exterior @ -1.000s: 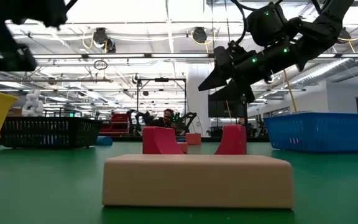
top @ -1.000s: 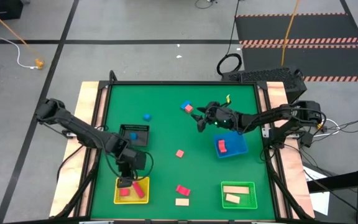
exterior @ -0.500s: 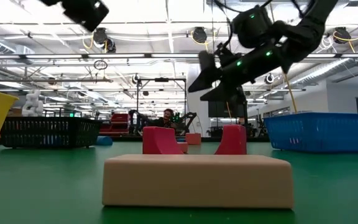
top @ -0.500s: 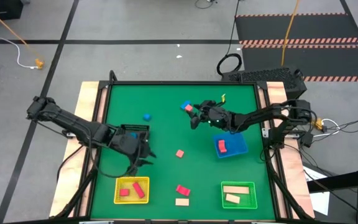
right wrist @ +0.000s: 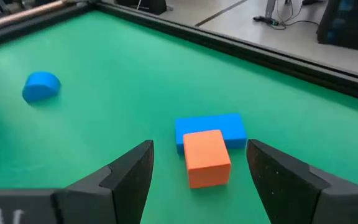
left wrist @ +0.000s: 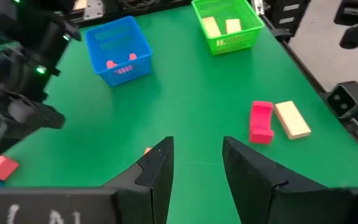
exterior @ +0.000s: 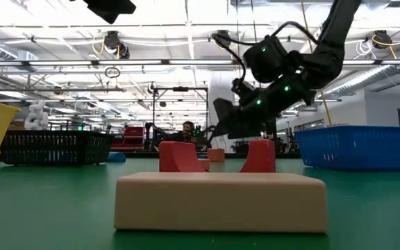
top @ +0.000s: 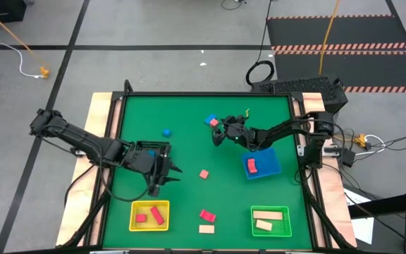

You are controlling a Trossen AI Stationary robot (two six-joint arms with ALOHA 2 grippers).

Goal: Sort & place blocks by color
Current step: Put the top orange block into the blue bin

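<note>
My right gripper (top: pixel 216 136) (right wrist: pixel 200 147) is open and hangs low over the far middle of the table. Just ahead of its fingers, untouched, an orange-red cube (right wrist: pixel 207 157) sits against a blue bar (right wrist: pixel 210 129); they show together in the high view (top: pixel 211 121). A rounded blue block (top: pixel 166 132) lies to their left. My left gripper (top: pixel 165 179) (left wrist: pixel 194 163) is open and empty, above the table between the black tray (top: pixel 154 147) and the yellow tray (top: pixel 134 207). A salmon block (top: pixel 204 173), a red block (top: pixel 207 215) and a cream block (top: pixel 206 228) lie on the green surface.
The yellow tray holds red blocks, the green tray (top: pixel 283 220) cream ones, and the blue tray (top: pixel 270 166) a red one. The black tray is partly under my left arm. In the low view the cream block (exterior: pixel 221 201) fills the foreground with the red block (exterior: pixel 179 156) behind it.
My left gripper has risen from over the yellow tray and moved toward the far edge and a little right. It now stands between the yellow and black trays. My right gripper has moved left and down toward the orange-red cube and blue bar.
</note>
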